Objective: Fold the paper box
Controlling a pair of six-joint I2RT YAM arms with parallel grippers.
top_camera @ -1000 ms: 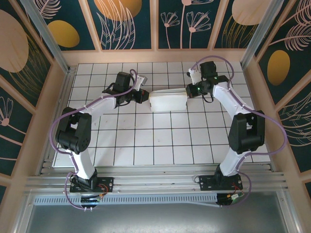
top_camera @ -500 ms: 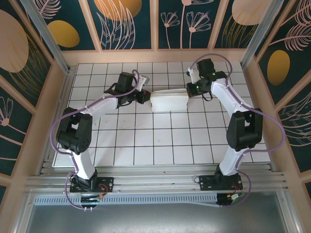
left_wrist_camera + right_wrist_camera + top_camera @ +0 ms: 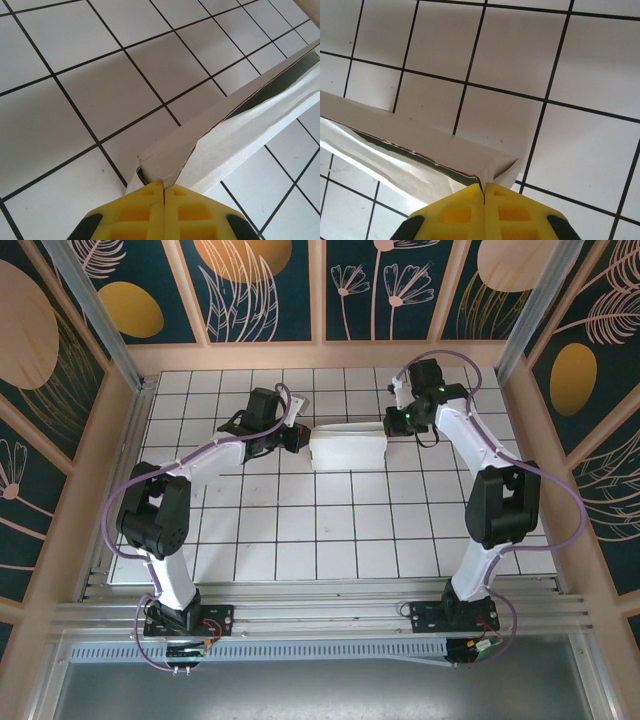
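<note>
Compared with a second ago, the right arm's elbow has shifted slightly away from the right wall point(image 3: 520, 430), the left hand point(image 3: 299, 436) has edged rightward, and the paper box point(image 3: 348, 450) sits in almost the same place.

Position: the box lies in the far middle of the tiled desk point(image 3: 300, 530), long axis left to right, between the two hands.

Clearance: rows of bare tiles lie open between the box and the arm bases. Both side walls are well apart from it, and the far wall point(image 3: 320, 355) is nearer.

Left hand: pads pressed together, pinching the box's left corner, whose torn brown edge runs into the seam.

Right hand point(image 3: 390, 422): likewise closed tight, gripping the right corner flap. A dark gap shows under the raised top panel.
</note>
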